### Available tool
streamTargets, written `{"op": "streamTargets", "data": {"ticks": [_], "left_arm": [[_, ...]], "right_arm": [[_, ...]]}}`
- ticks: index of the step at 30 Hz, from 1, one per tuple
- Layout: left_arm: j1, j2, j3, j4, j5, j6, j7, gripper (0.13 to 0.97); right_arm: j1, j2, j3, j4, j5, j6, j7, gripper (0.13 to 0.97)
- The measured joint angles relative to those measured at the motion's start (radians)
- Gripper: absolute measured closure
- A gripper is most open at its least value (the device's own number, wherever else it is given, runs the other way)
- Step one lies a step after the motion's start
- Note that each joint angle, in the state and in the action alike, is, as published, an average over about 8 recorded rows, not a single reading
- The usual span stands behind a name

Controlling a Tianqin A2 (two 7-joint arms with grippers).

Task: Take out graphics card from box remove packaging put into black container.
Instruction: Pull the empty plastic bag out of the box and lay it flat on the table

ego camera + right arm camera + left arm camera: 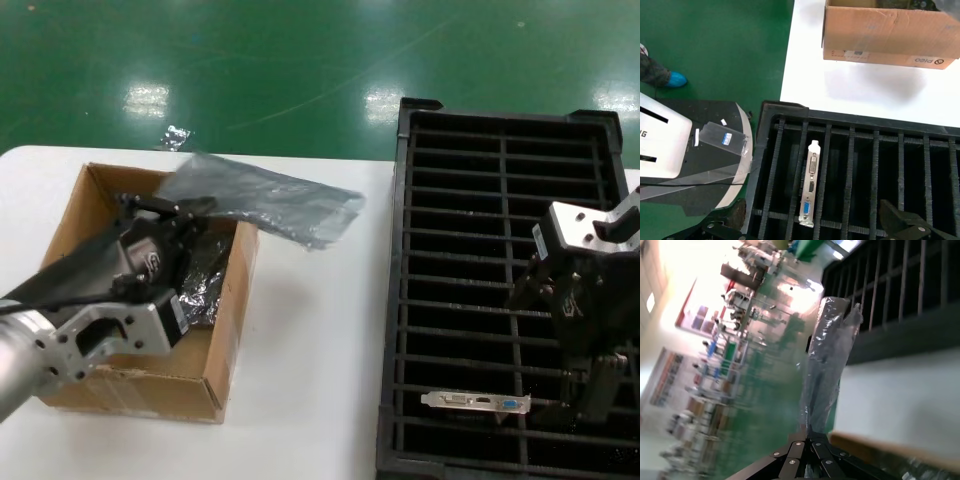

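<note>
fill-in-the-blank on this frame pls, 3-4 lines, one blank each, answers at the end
1. The graphics card stands in a slot of the black ____.
2. The left gripper is shut on the crinkly grey packaging, holding it above the brown cardboard ____.
3. The silver end bracket carries one port coloured ____.
4. The right gripper is above the ____ container, beside the card.

Missing words: container; box; blue; black

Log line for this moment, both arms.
left gripper: shut on packaging over box | right gripper: open above graphics card, slotted in black container
</note>
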Motion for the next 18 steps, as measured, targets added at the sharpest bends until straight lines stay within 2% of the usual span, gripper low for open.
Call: {"op": "streamTargets", "data": {"ticks": [2,4,9,13,15,18], "left_arm": [[-0.015,0.044,-0.020,-0.015,0.006,0.067,-0.071,0.958],[-0.034,0.102,-0.048,-0.028,0.007,0.149,-0.157,0.958],[-0.084,0.284,-0.141,-0.041,0.004,0.372,-0.381,0.958],[-0.107,0.413,-0.206,-0.033,0.040,0.526,-0.559,0.958],[-0.108,0.457,-0.224,-0.021,0.066,0.571,-0.648,0.958],[-0.097,0.497,-0.224,0.007,0.098,0.591,-0.773,0.958]], "right_arm": [[0.000,0.000,0.000,0.000,0.000,0.000,0.000,0.219],[0.000,0.000,-0.001,0.000,0.000,0.000,0.000,0.200],[0.001,0.000,-0.001,0.000,0.001,0.001,0.000,0.152],[0.001,0.000,-0.002,0.000,0.001,0.001,0.000,0.139],[0.001,0.000,-0.002,0.000,0.001,0.001,0.000,0.136],[0.001,0.000,-0.002,0.000,0.001,0.001,0.000,0.131]]}}
